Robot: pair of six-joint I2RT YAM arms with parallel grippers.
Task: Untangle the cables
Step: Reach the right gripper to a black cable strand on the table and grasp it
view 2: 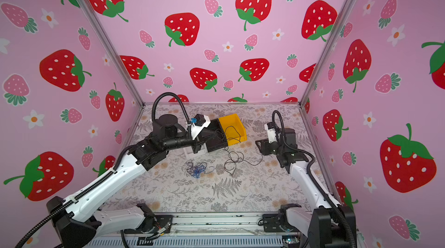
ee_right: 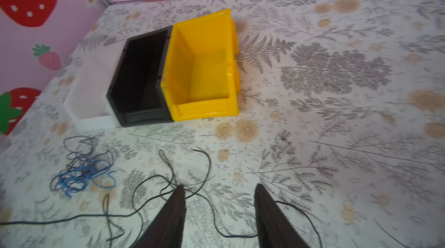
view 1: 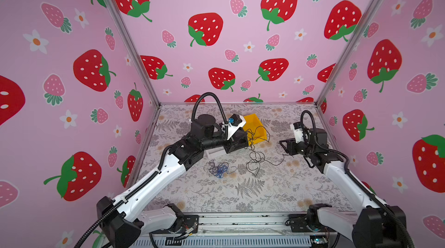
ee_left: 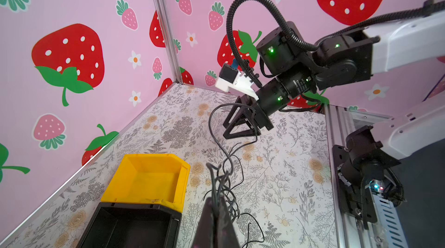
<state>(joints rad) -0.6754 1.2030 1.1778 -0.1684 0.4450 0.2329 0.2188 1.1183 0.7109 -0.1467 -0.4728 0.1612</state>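
My left gripper (view 1: 246,139) hovers beside the bins, shut on a thin black cable (view 1: 255,160). In the left wrist view, several black strands (ee_left: 226,160) stick out past its closed fingertips (ee_left: 216,201). From there the cable droops in loops onto the table. My right gripper (view 1: 282,145) is open just right of those loops. In the right wrist view its fingers (ee_right: 180,193) stand wide apart over a length of the black cable (ee_right: 149,181), holding nothing. A separate tangle of blue and purple cables (view 1: 219,168) (ee_right: 81,169) lies on the table left of the black loops.
A yellow bin (view 1: 255,124) (ee_right: 202,66), a black bin (ee_right: 139,78) and a white bin (ee_right: 89,90) stand side by side at the back middle. Pink strawberry walls enclose the floral table (view 1: 240,193) on three sides. The arm bases sit on the front rail (view 1: 240,220).
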